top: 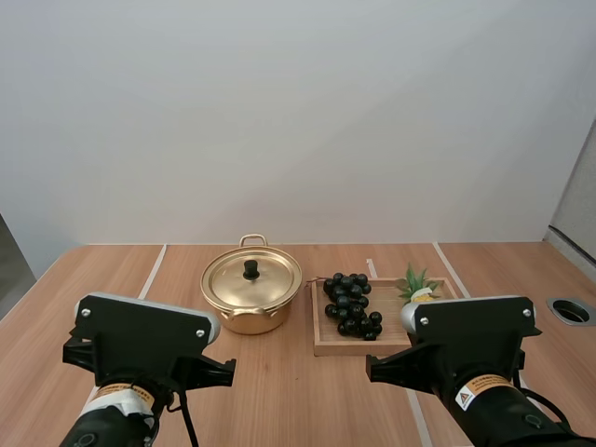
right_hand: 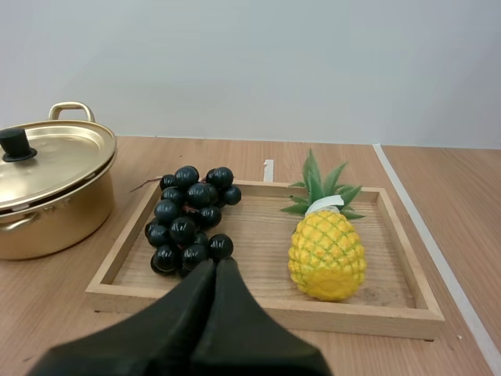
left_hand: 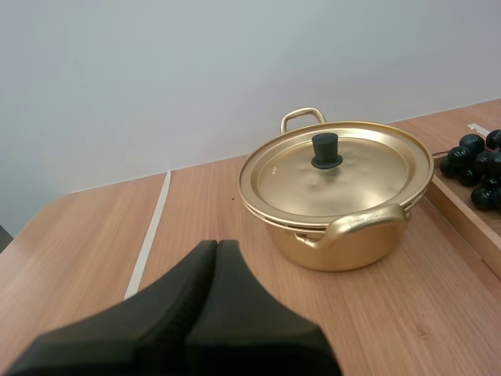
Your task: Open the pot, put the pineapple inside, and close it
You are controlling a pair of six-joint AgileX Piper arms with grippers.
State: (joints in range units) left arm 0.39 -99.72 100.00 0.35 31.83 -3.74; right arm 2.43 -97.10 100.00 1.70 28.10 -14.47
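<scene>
Fingers pressed together and holding nothing on your left gripper (left_hand: 217,246), which is short of the pot (left_hand: 344,239) | same on your right gripper (right_hand: 216,263) | lid (left_hand: 337,172) sits on the pot | pineapple (right_hand: 326,254) lies in the wooden tray (right_hand: 266,315) beside the pot, beyond the grapes (right_hand: 188,219) | progress: nothing done; you have opening, loading and closing left.

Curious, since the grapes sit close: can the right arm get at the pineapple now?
Probably yes. The pineapple sits apart from the grapes on the open tray, nothing covering it, ahead of the right fingers.
</scene>
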